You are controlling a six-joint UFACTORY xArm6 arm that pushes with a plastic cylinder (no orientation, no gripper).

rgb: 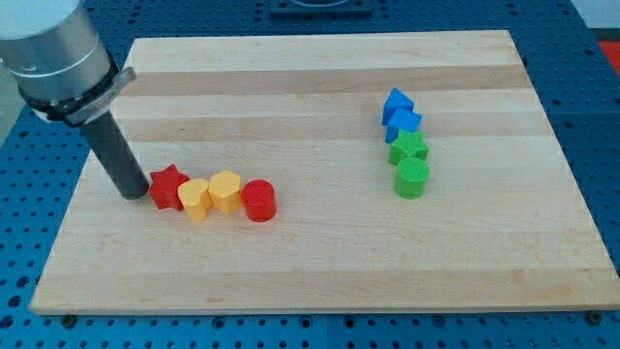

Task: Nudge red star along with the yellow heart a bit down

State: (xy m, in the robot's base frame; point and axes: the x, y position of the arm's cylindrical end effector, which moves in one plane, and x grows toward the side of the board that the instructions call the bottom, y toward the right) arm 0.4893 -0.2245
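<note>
The red star lies on the wooden board at the view's left. The yellow heart touches its right side. A yellow hexagon and a red cylinder follow in a row to the right, each touching the one before. My tip stands just left of the red star, close to it or touching its left edge.
At the view's right a column runs top to bottom: a blue triangle-like block, a blue block, a green block, a green cylinder. The arm's grey body hangs over the board's upper left corner.
</note>
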